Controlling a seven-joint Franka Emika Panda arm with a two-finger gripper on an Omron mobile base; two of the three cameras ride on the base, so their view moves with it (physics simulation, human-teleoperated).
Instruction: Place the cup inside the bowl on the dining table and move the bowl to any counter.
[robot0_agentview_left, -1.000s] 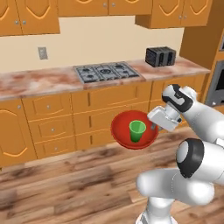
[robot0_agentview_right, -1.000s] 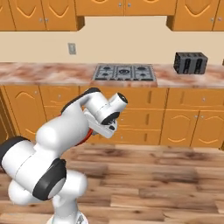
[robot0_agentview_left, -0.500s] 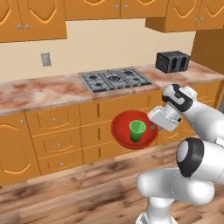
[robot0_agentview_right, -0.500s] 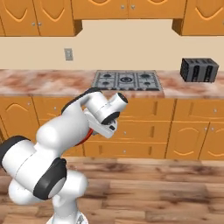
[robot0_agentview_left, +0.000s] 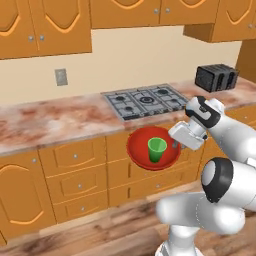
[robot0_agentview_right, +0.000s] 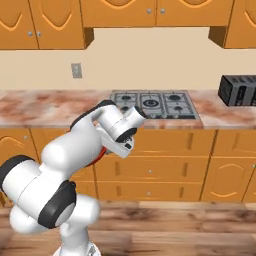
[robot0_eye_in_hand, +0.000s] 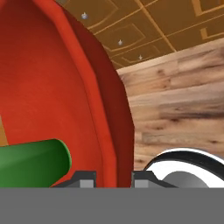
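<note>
The glossy red bowl hangs in the air in front of the orange cabinets, with the green cup standing upright inside it. My gripper is shut on the bowl's right rim. In the hand view the red rim runs down between the two fingertips, and the cup lies to the left inside the bowl. In the right base view my arm covers the bowl except a red sliver. The counter with the grey gas hob lies just behind the bowl.
A black toaster stands on the counter at the right, also seen as the toaster in the right base view. Orange wall cabinets hang above. A wall socket sits over the bare left stretch of worktop. Wooden floor lies below.
The whole scene has grown and shifted in both base views, so the base has driven closer to the counter. The bowl with the cup stays held the same way in my gripper.
</note>
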